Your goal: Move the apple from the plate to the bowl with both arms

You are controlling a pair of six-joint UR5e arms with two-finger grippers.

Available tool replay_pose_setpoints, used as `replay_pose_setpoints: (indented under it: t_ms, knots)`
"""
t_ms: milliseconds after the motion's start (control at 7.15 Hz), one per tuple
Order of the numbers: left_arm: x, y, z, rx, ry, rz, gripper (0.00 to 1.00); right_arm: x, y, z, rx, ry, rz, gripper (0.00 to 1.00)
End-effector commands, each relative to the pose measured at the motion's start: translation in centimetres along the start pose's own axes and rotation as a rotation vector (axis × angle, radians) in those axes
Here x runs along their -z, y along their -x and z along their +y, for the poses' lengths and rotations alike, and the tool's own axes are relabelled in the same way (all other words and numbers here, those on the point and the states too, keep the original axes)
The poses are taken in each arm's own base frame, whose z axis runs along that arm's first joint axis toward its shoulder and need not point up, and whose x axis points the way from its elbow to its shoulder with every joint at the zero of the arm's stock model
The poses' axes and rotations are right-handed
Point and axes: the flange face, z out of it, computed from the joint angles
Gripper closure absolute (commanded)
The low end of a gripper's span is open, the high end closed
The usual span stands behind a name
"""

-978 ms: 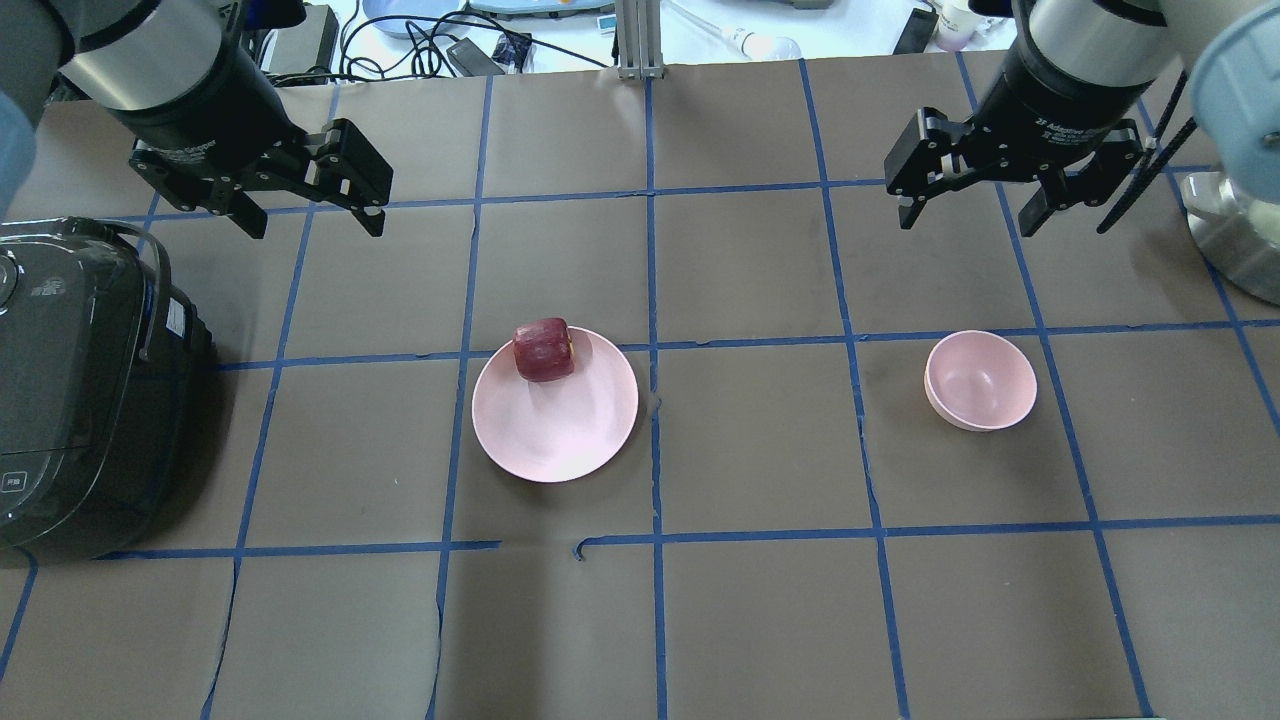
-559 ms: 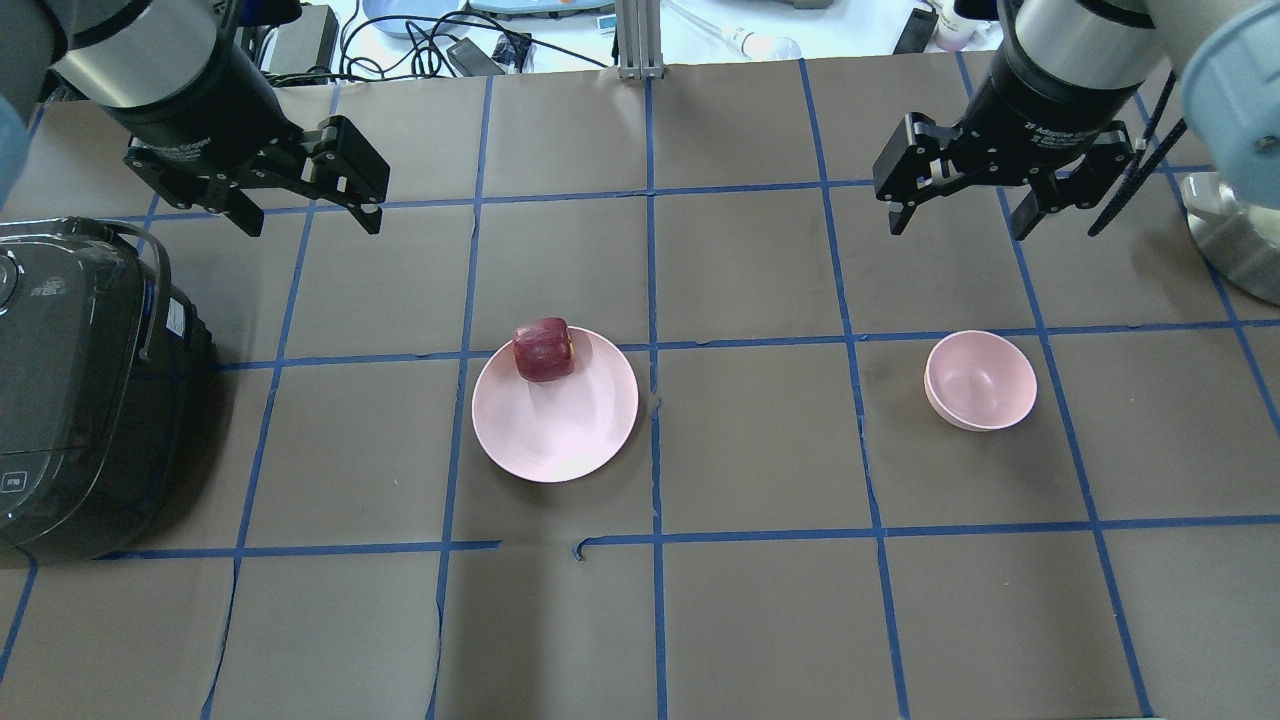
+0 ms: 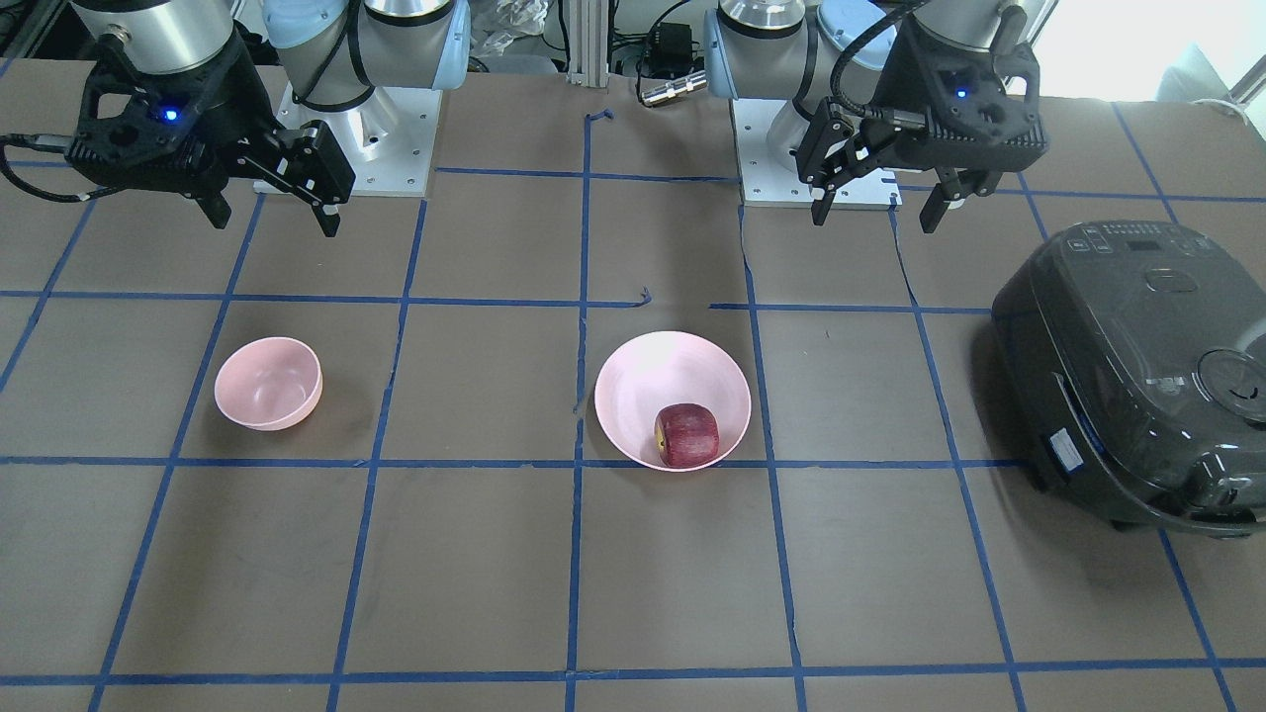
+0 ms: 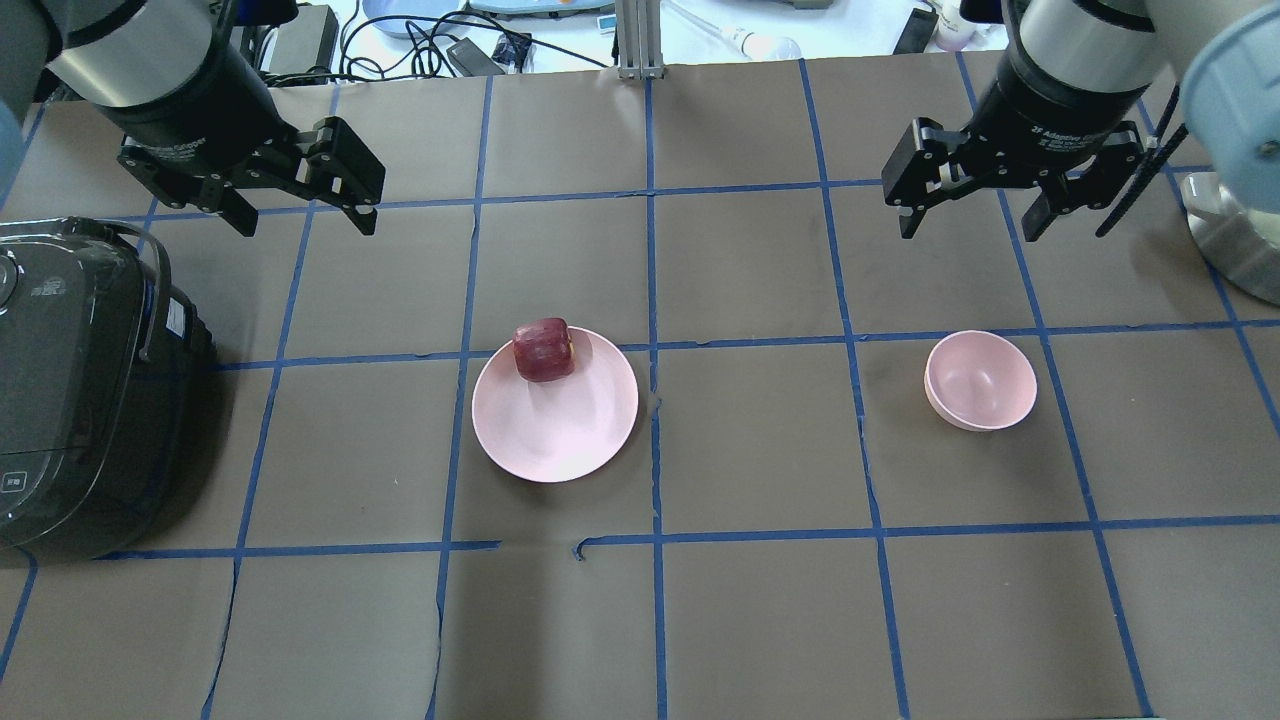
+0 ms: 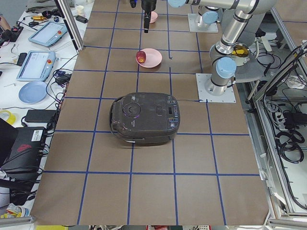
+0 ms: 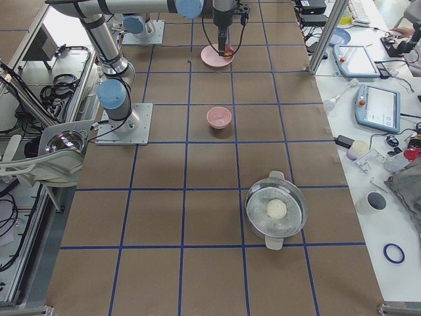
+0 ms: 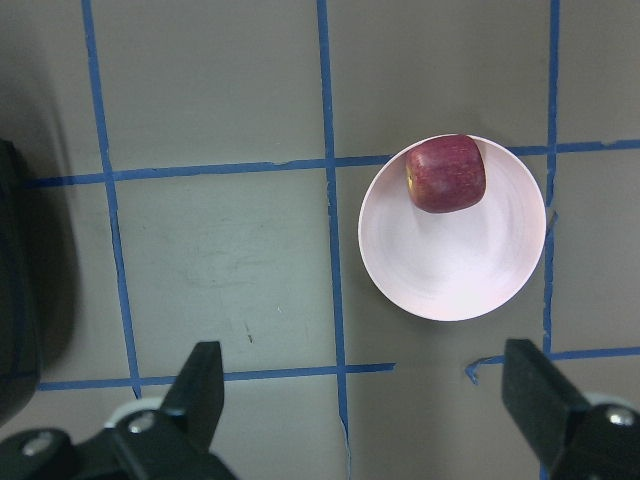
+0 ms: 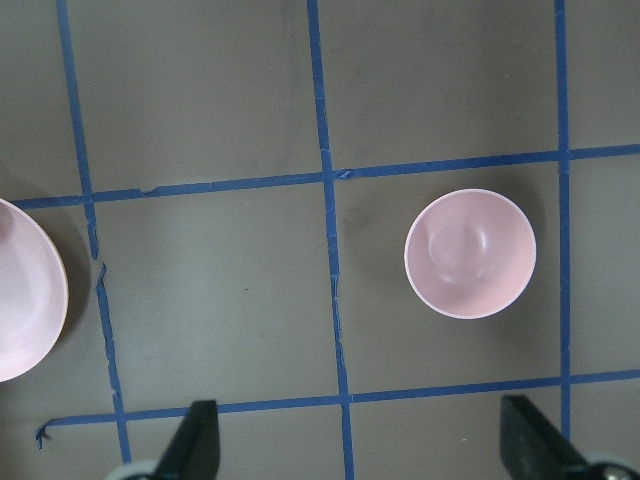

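Right claw (image 4: 970, 228) spread, "2F Adaptive" label (image 4: 1062, 134)

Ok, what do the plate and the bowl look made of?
The plate: probably matte plastic or melamine; uniform pale pink with only a soft sheen. The bowl: likely the same, salmon-pink with a thin rim and a dull highlight inside. Glazed ceramic cannot be ruled out.

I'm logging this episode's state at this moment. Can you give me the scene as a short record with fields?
apple: on the plate, at the rim farthest from the robot, untouched
plate: holds only the apple
bowl: empty, to the robot's right of the plate, apart from it
left gripper: open, empty, in the air, clear of the apple
right gripper: open, empty, in the air, clear of the bowl
cooker: black, lid shut, at the robot's left
progress: transfer not begun
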Motion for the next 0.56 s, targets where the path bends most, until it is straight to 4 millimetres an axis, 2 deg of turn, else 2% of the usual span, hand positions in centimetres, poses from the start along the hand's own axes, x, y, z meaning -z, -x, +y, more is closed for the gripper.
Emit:
replay_pose_setpoints:
  t_ms: [0, 419]
  knots:
    - [0.26, -0.02, 0.1, -0.001, -0.005, 0.001, 0.0, -0.03, -0.15, 0.0, -0.001, 0.0, 0.015, 0.0]
    - [0.05, 0.14, -0.22, 0.002, -0.008, 0.001, 0.0, -0.19, 0.0, 0.01, 0.001, 0.005, 0.008, 0.0]
